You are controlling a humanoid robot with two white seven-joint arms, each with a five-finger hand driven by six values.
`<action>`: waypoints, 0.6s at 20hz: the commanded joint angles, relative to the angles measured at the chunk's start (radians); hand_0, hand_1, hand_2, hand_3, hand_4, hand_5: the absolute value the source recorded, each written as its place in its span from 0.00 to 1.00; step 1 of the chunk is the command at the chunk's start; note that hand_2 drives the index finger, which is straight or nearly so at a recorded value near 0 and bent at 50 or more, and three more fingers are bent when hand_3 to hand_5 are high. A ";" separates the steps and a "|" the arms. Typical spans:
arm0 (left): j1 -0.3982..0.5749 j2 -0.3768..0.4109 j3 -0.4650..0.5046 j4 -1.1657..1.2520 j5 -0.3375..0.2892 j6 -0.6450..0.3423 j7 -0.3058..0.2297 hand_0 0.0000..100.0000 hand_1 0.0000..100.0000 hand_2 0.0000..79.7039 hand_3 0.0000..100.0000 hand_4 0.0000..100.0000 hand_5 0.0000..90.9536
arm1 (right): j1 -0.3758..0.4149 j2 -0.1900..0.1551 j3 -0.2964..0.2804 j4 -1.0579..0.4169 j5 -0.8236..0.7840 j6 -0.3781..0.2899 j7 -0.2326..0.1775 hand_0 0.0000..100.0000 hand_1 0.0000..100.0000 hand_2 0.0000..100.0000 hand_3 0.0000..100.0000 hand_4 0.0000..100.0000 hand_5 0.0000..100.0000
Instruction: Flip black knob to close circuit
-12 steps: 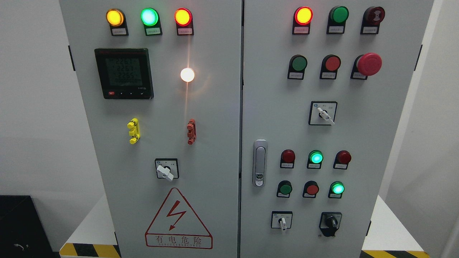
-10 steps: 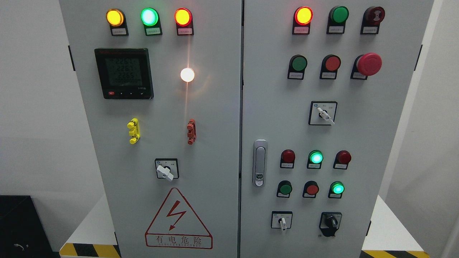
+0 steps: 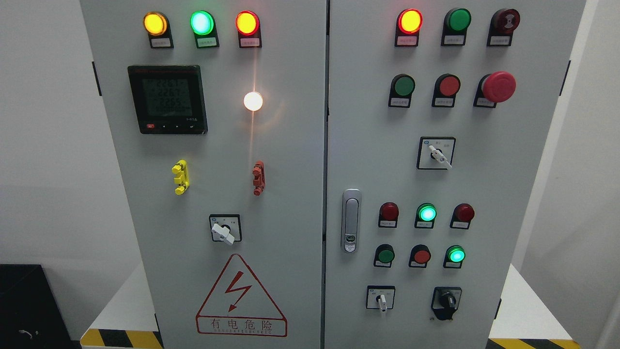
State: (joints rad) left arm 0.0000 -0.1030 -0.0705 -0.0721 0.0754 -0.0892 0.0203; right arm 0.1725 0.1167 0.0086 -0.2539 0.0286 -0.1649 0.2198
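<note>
Currently neither hand is showing, so their state cannot be told. Low on the right door, the black knob [image 3: 446,301] is sitting untouched, right of a white selector switch [image 3: 381,299].

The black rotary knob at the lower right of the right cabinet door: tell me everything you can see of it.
The black rotary knob sits low on the grey metal right door, the rightmost control in the bottom row, right of a small white-handled selector switch and below a lit green indicator lamp. It looks like glossy black plastic: a raised grip bar on a round collar over a dark backing plate. The bar stands roughly upright. Nothing touches it, and no robot hand is in view.
</note>
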 commanded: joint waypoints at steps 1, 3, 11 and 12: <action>0.006 0.000 0.000 0.000 0.000 0.000 -0.002 0.12 0.56 0.00 0.00 0.00 0.00 | 0.001 0.001 -0.018 -0.102 0.112 0.033 -0.043 0.00 0.02 0.00 0.00 0.00 0.00; 0.006 0.000 0.000 0.000 0.000 0.000 0.000 0.12 0.56 0.00 0.00 0.00 0.00 | 0.005 0.001 -0.021 -0.169 0.157 0.071 -0.048 0.00 0.02 0.00 0.00 0.00 0.00; 0.006 -0.001 0.000 0.000 0.001 0.000 0.000 0.12 0.56 0.00 0.00 0.00 0.00 | 0.039 0.001 -0.071 -0.482 0.394 0.179 -0.056 0.00 0.03 0.00 0.00 0.00 0.00; 0.006 0.000 0.000 0.000 0.000 0.000 0.000 0.12 0.56 0.00 0.00 0.00 0.00 | 0.041 0.001 -0.088 -0.508 0.434 0.179 -0.060 0.00 0.03 0.00 0.00 0.00 0.00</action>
State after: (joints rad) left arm 0.0000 -0.1030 -0.0705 -0.0721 0.0753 -0.0892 0.0208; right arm 0.1961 0.1178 0.0086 -0.4787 0.2913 0.0023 0.1657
